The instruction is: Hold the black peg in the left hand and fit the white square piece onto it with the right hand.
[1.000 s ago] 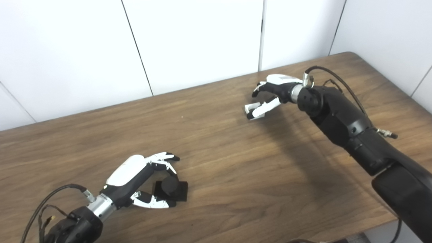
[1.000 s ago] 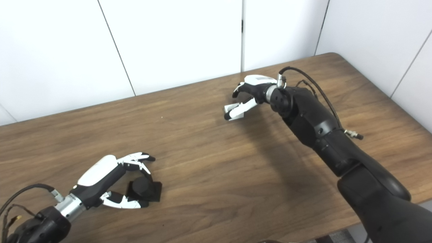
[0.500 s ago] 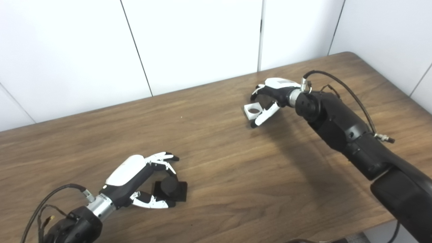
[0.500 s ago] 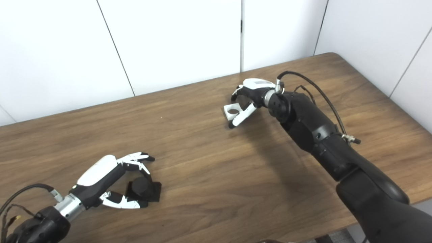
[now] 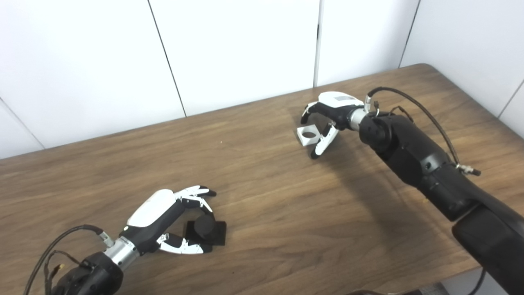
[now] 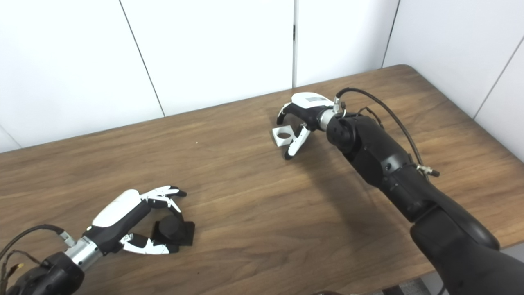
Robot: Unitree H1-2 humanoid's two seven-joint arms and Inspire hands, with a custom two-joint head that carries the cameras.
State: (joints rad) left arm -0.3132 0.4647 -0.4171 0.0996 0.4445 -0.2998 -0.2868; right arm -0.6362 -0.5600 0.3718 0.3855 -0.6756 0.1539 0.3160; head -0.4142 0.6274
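The black peg (image 5: 204, 229), a short cylinder on a square black base, stands on the table at the front left. My left hand (image 5: 157, 213) is closed around it, with fingers curled onto the cylinder and the thumb along the base's near edge. It also shows in the right eye view (image 6: 118, 221). My right hand (image 5: 327, 119) at the back right is closing around the white square piece (image 5: 308, 135). The piece lies flat on the wood, with its round hole facing up, between the open fingers and thumb.
The wooden table (image 5: 266, 213) runs to white wall panels at the back. Its right edge and rounded far corner (image 5: 425, 65) lie beyond my right arm. A cable loops over the right wrist (image 5: 393, 92).
My right hand moved down and closed partway around the white piece. The thumb swung downward. My left hand and the peg stayed almost still.
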